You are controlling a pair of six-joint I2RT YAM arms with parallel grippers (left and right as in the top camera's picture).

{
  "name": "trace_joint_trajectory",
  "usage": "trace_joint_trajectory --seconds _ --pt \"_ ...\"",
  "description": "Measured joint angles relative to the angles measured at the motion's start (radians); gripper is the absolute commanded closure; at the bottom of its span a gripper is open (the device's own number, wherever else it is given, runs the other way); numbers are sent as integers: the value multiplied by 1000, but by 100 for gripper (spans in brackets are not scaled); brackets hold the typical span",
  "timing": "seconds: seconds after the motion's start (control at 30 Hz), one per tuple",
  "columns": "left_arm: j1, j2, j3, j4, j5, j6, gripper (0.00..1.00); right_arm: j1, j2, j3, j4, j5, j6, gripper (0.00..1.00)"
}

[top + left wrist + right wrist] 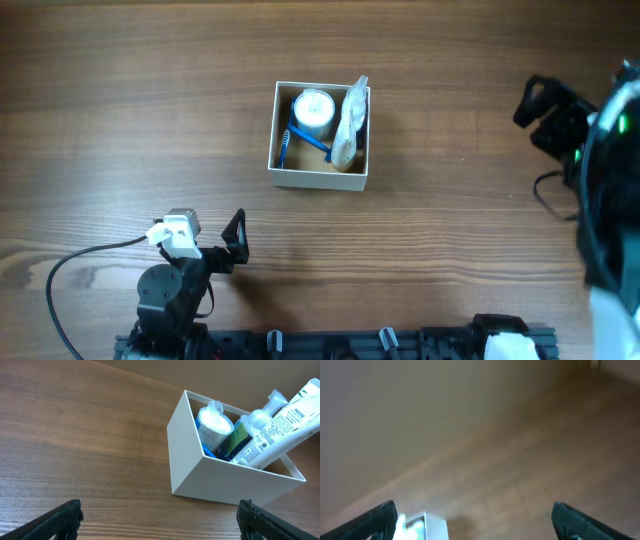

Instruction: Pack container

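The container [362, 157], a square white-walled box with a tan inside, sits at the table's middle. It holds a round white-lidded jar [313, 108], a blue toothbrush [300, 138] and a clear bottle with a white tube [349, 125] leaning on its right wall. In the left wrist view the container [210, 477] shows the jar [214, 425] and a white tube [282, 427] sticking out over the rim. My left gripper [238, 240] is open and empty near the front edge, well short of the box. My right gripper [545, 105] is open and empty at the far right; its view shows the container's corner [432, 527], blurred.
The wooden table [120, 120] stretches around the box. A black cable [75, 275] loops by the left arm's base at the front left. The right arm's body [610, 180] fills the right edge.
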Motion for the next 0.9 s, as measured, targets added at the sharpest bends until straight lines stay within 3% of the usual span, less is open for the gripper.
trace_joint_trajectory --seconds 0.17,0.33,0.63,0.9 --pt "0 0 -1 1 0 0 0 0 -288 -407 212 9 -16 0" --pt "0 -1 -2 0 0 0 0 0 -562 -687 241 13 -65 0" --pt "0 -1 -2 0 0 0 0 0 -780 -922 272 11 -80 0" --pt "0 -1 -2 1 0 0 0 0 -914 -1014 289 8 -80 0"
